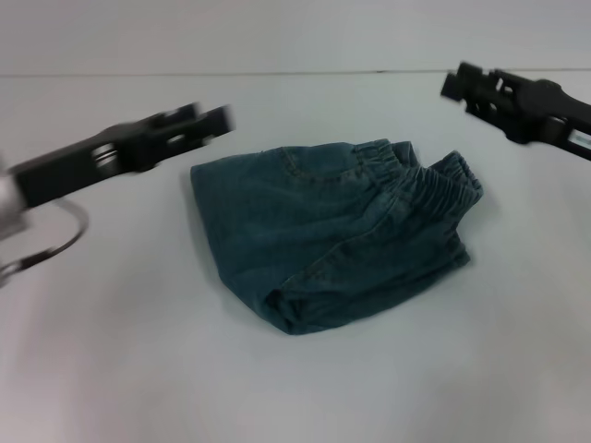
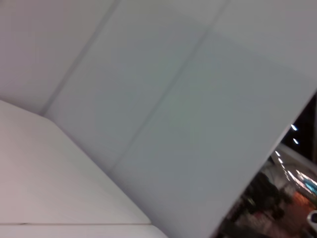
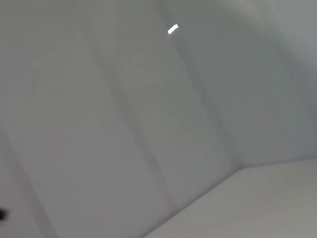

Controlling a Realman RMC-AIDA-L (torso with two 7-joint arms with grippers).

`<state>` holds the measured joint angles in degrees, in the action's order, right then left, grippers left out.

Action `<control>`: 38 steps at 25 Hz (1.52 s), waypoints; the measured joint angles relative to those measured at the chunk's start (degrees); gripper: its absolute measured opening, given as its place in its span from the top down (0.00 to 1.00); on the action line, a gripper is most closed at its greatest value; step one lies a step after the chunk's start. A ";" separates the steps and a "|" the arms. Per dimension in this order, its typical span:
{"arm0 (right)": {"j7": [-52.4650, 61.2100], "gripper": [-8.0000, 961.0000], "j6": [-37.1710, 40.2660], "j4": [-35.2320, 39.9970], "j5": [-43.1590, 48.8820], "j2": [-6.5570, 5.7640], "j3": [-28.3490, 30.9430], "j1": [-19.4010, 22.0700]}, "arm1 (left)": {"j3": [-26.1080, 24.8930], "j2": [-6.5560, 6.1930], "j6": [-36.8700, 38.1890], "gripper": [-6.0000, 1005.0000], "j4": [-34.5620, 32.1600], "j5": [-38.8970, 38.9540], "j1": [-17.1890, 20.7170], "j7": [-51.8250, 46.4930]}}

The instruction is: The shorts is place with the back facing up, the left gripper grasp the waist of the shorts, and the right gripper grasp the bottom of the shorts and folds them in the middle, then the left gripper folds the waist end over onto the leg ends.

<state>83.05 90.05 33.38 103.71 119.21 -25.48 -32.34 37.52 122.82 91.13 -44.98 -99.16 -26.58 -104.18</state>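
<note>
On the left side, the left hand point(image 1: 208, 120) hangs in the air above the white table point(image 1: 111, 369). It is blurry. It holds nothing and touches nothing, and I cannot tell if its fingers are spread or pressed together. A thin grey cable point(image 1: 51, 245) loops down under its arm.

In the middle, the shorts point(image 1: 332, 231) lie on the table. They are blue-green and folded into a small bundle. The stretchy waist band sits at the far right of the bundle, and a folded edge points toward the near side. Neither hand touches the shorts.

On the right side, the right hand point(image 1: 459, 85) is up in the air, past the far right corner of the shorts and well apart from them. It holds nothing. I cannot tell how far open it is. There is a small light label on its arm, but I cannot read it.

Both wrist views show plain pale walls, and the left one also shows a dark space with lights past their edge.
</note>
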 joint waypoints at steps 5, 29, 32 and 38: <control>10.72 0.50 14.28 13.44 4.71 -1.61 -5.60 3.76 | -5.78 -1.67 6.68 0.07 -1.43 -5.69 5.73 1.83; 14.46 0.01 15.20 17.97 18.42 -2.09 -4.23 8.18 | -4.94 -0.98 12.74 0.07 -5.74 -19.60 6.55 1.89; 14.47 0.02 14.90 17.97 18.44 -2.00 -4.48 8.18 | -4.52 -1.03 13.00 0.07 -5.74 -19.60 6.41 1.55; 14.48 0.02 14.39 17.29 18.46 -1.97 -4.60 8.17 | -4.05 -1.09 13.28 0.07 -5.74 -20.08 6.11 1.08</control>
<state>97.53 104.45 50.67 122.17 117.24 -30.08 -24.17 33.46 121.73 104.40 -50.71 -119.24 -20.48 -103.10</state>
